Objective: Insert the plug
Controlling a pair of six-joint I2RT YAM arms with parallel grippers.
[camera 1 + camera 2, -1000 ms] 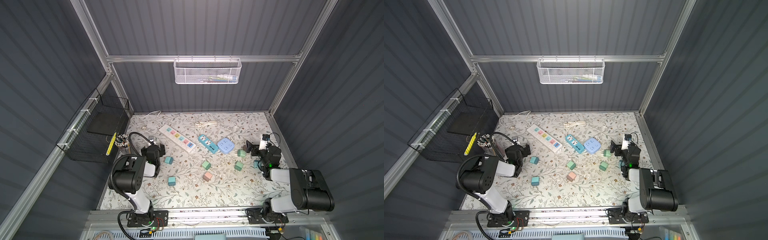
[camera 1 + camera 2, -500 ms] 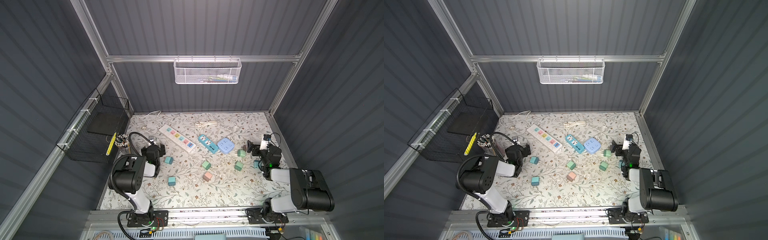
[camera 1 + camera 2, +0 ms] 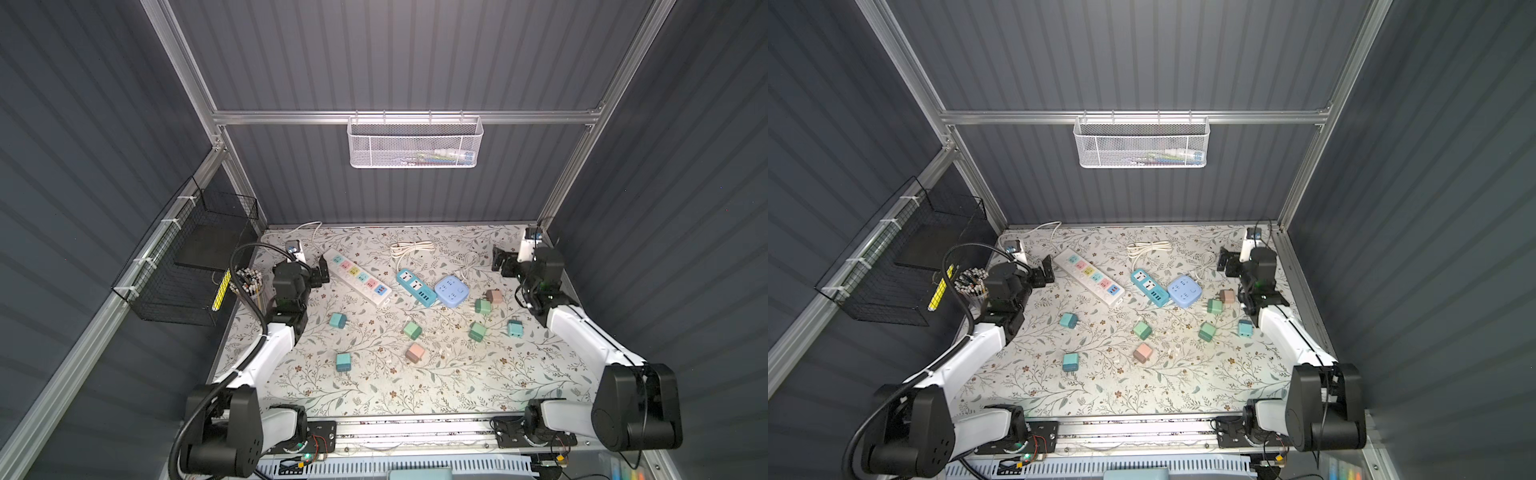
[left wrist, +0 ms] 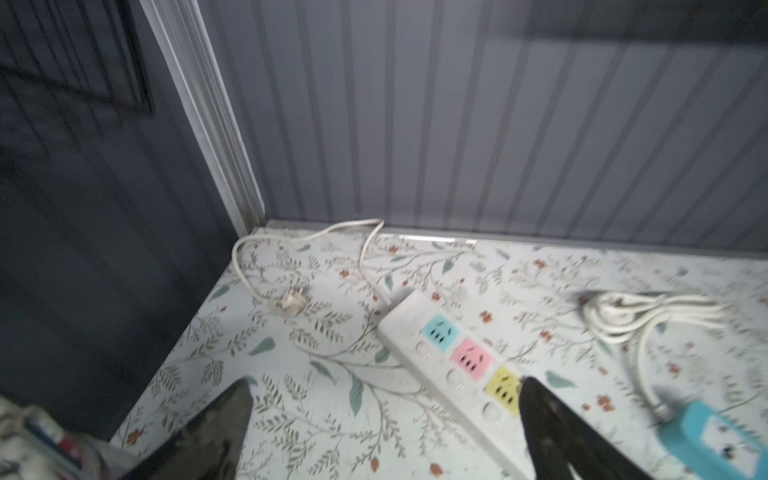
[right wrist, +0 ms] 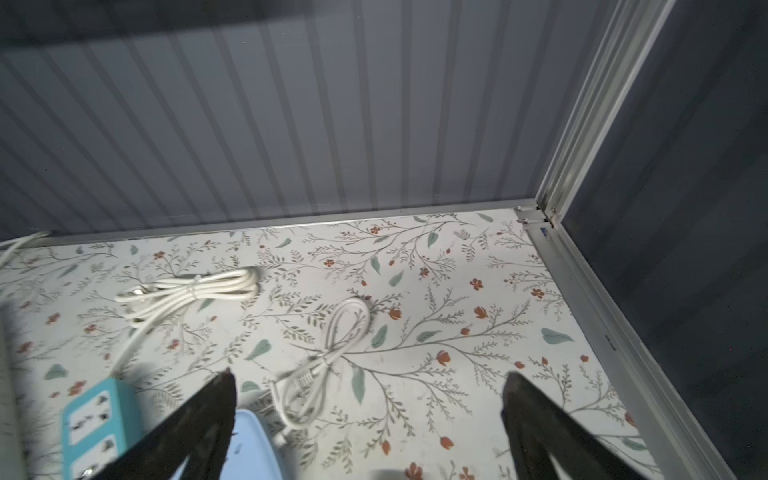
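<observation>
1. Plugs [image 3: 412, 329] lie loose mid-desk [image 3: 374, 395], none inserted, unmoved.
2. Left fingers [image 4: 548, 424] gape wide, empty, now advanced beside the white strip [image 3: 357, 277].
3. Right fingers [image 5: 199, 415] likewise wide, empty, moved toward the back wall, near the blue socket [image 3: 451, 291].

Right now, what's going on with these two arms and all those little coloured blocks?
The job is to push a plug into a socket, but nothing is held yet. The left hand hangs open beside the white strip; the right hand hangs open near the far right corner. The plugs lie loose on the table, none plugged in.
</observation>
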